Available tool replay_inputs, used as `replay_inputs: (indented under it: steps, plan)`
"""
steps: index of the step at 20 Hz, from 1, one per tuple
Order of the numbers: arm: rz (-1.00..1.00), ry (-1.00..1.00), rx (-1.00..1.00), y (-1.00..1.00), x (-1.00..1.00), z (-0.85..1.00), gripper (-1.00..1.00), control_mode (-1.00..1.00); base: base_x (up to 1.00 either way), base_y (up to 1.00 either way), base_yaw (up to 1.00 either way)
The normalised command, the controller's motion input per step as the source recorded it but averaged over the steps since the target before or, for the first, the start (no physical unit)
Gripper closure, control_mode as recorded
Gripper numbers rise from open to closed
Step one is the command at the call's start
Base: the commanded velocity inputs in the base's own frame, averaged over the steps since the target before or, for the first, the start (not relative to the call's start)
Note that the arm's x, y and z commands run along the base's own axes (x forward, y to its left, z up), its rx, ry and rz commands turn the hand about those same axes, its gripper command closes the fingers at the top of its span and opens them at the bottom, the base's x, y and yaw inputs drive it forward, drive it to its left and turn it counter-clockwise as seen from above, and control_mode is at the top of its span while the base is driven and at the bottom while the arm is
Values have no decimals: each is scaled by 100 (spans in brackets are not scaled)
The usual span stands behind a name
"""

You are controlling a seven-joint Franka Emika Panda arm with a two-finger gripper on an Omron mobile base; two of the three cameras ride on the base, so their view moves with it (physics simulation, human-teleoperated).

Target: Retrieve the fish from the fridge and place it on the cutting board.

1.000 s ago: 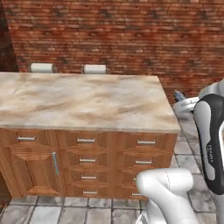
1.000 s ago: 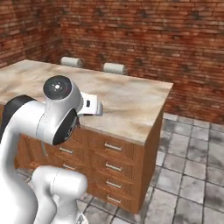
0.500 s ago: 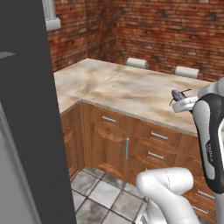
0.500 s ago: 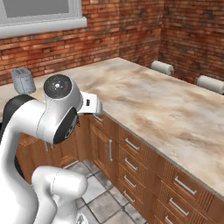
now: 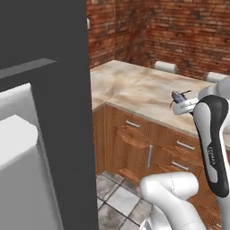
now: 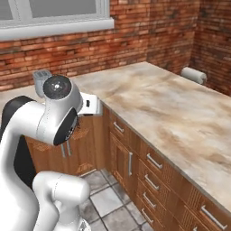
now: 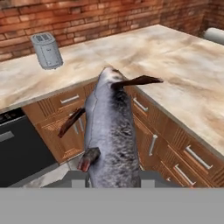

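Swinging further round since half a second ago, the base now brings the fridge (image 5: 67, 112) across the left of the left base view. Gripper (image 5: 179, 99) is clamped on the fish (image 7: 109, 135), carried in the air above the marbled worktop (image 6: 180, 113) edge. Brick walls (image 6: 135, 31) behind; a toaster (image 7: 47, 50) stands near the worktop's back edge.

The marble counter (image 6: 180, 113) is wide and bare in the middle, so there is free room above it. A grey toaster (image 7: 47, 50) stands near the brick wall (image 6: 135, 36), and stool backs show behind the far edge. On the left, the dark fridge (image 5: 49, 90) stands tall and blocks that side. Between fridge and drawers (image 5: 148, 148) the tiled floor (image 5: 117, 197) is narrow.
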Motion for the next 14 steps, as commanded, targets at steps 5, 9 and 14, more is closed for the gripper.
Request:
replay_inputs:
  steps: [5, 9, 14]
  plan:
    - [0, 0, 0, 0, 0, 0, 100, 100, 60, 15, 52]
    - [0, 0, 0, 0, 0, 0, 100, 100, 35, -1, 59]
    - [0, 0, 0, 0, 0, 0, 100, 100, 47, 23, 47]
